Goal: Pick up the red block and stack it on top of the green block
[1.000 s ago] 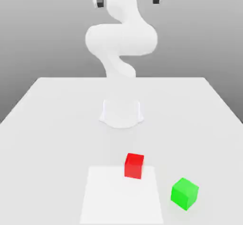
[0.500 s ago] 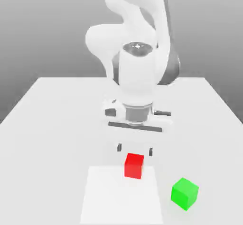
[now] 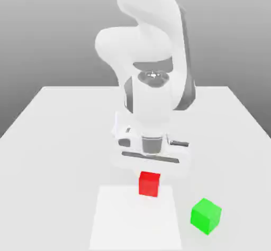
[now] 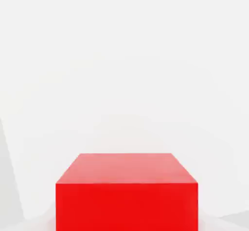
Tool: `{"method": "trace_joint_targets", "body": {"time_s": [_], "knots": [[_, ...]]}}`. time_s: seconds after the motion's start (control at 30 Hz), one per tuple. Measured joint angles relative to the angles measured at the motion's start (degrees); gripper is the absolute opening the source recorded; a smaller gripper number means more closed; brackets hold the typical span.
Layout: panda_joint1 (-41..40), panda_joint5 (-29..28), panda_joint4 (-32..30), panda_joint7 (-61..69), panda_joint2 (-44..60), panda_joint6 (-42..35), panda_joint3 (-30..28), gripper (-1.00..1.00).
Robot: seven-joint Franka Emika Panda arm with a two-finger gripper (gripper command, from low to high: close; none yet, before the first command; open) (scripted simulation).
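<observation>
so the red block (image 3: 149, 184) sits on the worktop (image 3: 63, 139), on a paler square patch (image 3: 132, 218) near the front, and the green block (image 3: 206, 215) is off toward the exterior view's right, a bit nearer the camera, not touching it. The hand (image 3: 150, 168) is right down on the red block and clenched, so I'd say it's gripping it by two opposite side faces. Looks like a plain rigid cube with flat faces and sharp edges, probably light, won't squash. The smooth sides could slip, so a centred, square pinch low on the flat faces seems the best hold
</observation>
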State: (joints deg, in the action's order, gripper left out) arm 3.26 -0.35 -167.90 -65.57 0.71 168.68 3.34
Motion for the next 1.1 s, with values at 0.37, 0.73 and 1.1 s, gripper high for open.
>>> {"method": "trace_joint_targets", "body": {"time_s": [0.37, 0.73, 1.1], "knots": [[6.5, -1.1, 10.4, 16.3, -2.6, -13.1, 2.0, -1.0], [10.8, -3.9, 21.1, 29.3, 11.5, -9.9, 3.8, 1.0], [10.6, -1.4, 20.9, 31.1, 5.1, -15.9, 4.4, 1.0]]}}
